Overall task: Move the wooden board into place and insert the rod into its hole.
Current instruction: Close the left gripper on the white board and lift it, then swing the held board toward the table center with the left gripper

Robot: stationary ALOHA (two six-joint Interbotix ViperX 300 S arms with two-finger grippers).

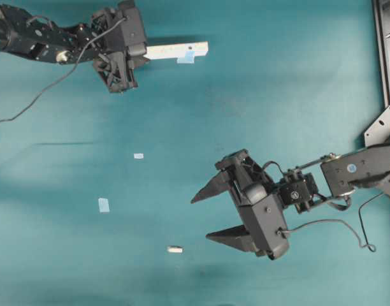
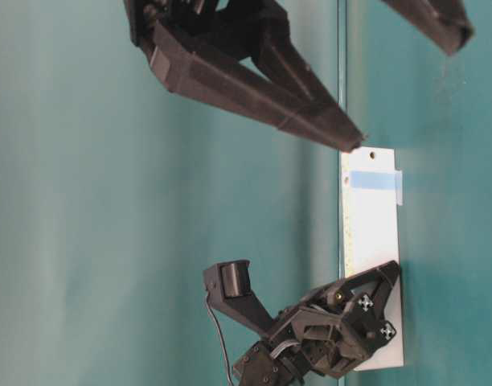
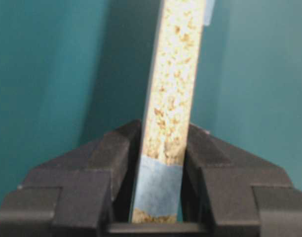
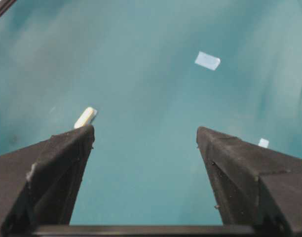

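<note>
The wooden board (image 1: 179, 50) lies at the far left of the table, a pale strip with blue tape near its right end. In the left wrist view its speckled edge (image 3: 175, 74) runs up between the fingers. My left gripper (image 1: 143, 53) is shut on its left end, jaws pressed against both faces (image 3: 165, 136). A small dark hole (image 2: 372, 157) shows at the free end. The rod (image 1: 174, 249), a short pale peg, lies on the cloth near the front. My right gripper (image 1: 199, 218) hangs open just right of it; the rod (image 4: 85, 117) sits beyond its left fingertip, outside the jaws (image 4: 144, 129).
Two light-blue tape squares (image 1: 138, 155) (image 1: 104, 204) lie on the teal cloth left of the right gripper. A metal frame (image 1: 383, 51) runs along the right edge. The left arm's cable (image 1: 48, 89) trails over the cloth at the left.
</note>
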